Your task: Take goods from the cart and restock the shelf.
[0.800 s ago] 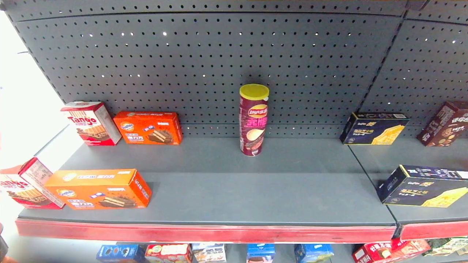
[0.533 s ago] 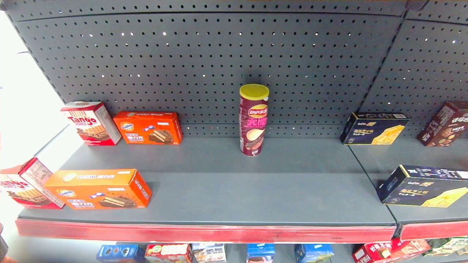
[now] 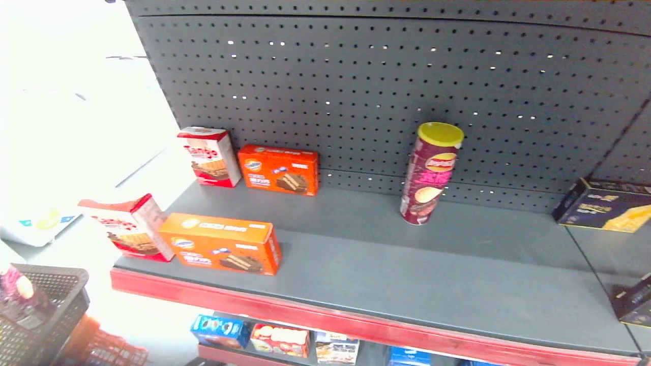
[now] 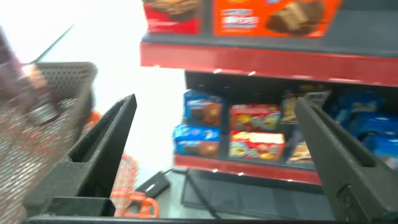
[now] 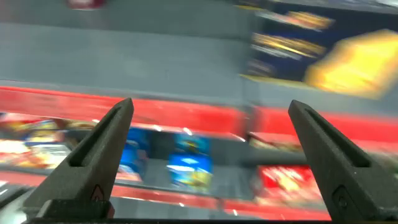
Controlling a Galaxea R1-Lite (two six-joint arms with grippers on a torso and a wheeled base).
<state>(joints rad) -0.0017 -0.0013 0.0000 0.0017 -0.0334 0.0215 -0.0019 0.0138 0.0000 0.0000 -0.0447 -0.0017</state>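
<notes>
Jaws wide, level, facing shelf [image 3: 407, 284]

A dark grey shelf [image 3: 432, 284] with a red strip [image 3: 356, 323] along its front edge backs onto a grey back panel [image 3: 356, 91] punched with rows of small holes, a few of them glowing with light from behind. To its left, bright white light washes out the room above a pale floor [image 3: 163, 320].

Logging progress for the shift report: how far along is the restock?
Done: one chip can stands upright at the back of the shelf. In hand: nothing; left gripper and right gripper are open and empty. Left: at least a purplish item in the basket to shelve.
</notes>
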